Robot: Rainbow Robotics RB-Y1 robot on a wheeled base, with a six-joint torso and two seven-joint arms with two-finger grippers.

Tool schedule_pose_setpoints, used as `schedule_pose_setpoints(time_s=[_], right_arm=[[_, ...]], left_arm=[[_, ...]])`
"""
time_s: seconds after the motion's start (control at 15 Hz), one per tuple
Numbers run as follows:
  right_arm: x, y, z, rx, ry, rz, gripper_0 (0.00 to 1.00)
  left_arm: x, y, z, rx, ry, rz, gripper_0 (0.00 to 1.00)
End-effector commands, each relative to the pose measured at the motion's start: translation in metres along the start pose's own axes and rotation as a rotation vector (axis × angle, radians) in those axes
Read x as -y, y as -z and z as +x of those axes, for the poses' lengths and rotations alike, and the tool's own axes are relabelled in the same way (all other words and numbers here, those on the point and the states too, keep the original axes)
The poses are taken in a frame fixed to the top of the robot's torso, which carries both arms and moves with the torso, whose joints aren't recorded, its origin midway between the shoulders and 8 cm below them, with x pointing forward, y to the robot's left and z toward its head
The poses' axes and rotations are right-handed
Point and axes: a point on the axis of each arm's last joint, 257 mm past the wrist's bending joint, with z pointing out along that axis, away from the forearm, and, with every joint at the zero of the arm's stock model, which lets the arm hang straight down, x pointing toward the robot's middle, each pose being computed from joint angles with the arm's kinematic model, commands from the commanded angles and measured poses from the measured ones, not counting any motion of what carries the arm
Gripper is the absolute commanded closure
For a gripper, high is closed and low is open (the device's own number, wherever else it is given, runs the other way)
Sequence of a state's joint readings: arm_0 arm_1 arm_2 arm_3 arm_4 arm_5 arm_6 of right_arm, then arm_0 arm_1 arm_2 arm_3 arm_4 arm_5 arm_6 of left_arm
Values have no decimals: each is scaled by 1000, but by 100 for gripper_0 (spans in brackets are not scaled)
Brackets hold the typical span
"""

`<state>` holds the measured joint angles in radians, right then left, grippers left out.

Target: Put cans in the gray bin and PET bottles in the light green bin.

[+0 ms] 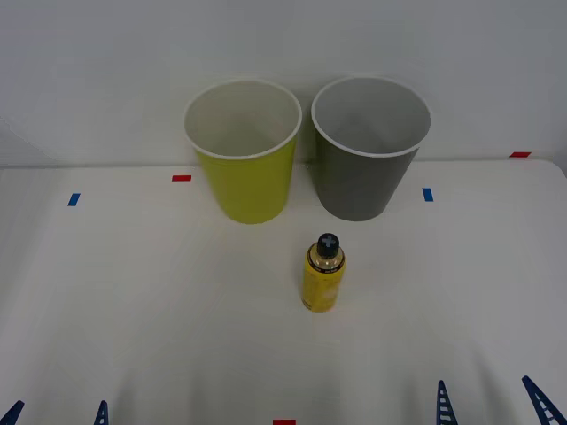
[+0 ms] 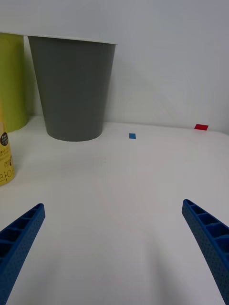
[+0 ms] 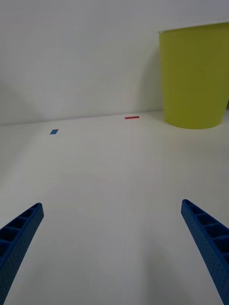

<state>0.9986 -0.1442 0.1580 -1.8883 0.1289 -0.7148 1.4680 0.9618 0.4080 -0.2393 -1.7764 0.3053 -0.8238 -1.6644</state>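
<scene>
A small yellow PET bottle [image 1: 323, 274] with a black cap stands upright mid-table, in front of the gap between the two bins; its edge also shows in the right wrist view as the bottle [image 2: 5, 159]. Behind it stand the light green bin [image 1: 244, 150] [image 3: 195, 76] [image 2: 12, 81] and, to its right, the gray bin [image 1: 368, 146] [image 2: 74, 88], both upright and with nothing visible inside. My left gripper [image 1: 58, 414] [image 3: 112, 248] is open at the near left edge. My right gripper [image 1: 492, 403] [image 2: 112, 248] is open at the near right, well short of the bottle.
The white table [image 1: 133, 292] meets a white wall just behind the bins. Small tape marks lie on it: blue tape [image 1: 73, 199] and red tape [image 1: 182, 178] on the left, blue tape [image 1: 428, 194] and red tape [image 1: 520, 154] on the right, and red tape [image 1: 283, 422] at the front edge.
</scene>
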Motion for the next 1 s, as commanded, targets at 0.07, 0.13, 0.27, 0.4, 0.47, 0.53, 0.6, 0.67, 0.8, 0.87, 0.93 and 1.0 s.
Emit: schedule_pose_setpoints(time_s=[0.07, 0.13, 0.27, 0.4, 0.47, 0.53, 0.6, 0.67, 0.8, 0.87, 0.93, 1.0], right_arm=[[0, 0, 0, 0, 0, 0, 0], [0, 0, 0, 0, 0, 0, 0], [0, 0, 0, 0, 0, 0, 0], [0, 0, 0, 0, 0, 0, 0], [0, 0, 0, 0, 0, 0, 0], [0, 0, 0, 0, 0, 0, 0], [0, 0, 0, 0, 0, 0, 0], [0, 0, 0, 0, 0, 0, 0], [0, 0, 0, 0, 0, 0, 0], [0, 0, 0, 0, 0, 0, 0], [0, 0, 0, 0, 0, 0, 0], [0, 0, 0, 0, 0, 0, 0]], left_arm=[[7, -4, 9, 6, -6, 26, 0], [11, -6, 7, 38, -8, 76, 0], [25, -15, 4, 83, -1, 203, 0], [47, -36, -3, 111, 35, 294, 0], [57, -45, -7, 128, 32, 337, 0], [64, -53, -9, 139, 20, 372, 0], [72, -64, -12, 149, 1, 410, 0], [79, -73, -13, 153, -14, 436, 0], [106, -91, -19, 173, -7, 497, 0], [120, -95, -19, 173, -8, 530, 0], [132, -98, -20, 178, -9, 560, 0], [150, -100, -24, 194, -4, 608, 0]])
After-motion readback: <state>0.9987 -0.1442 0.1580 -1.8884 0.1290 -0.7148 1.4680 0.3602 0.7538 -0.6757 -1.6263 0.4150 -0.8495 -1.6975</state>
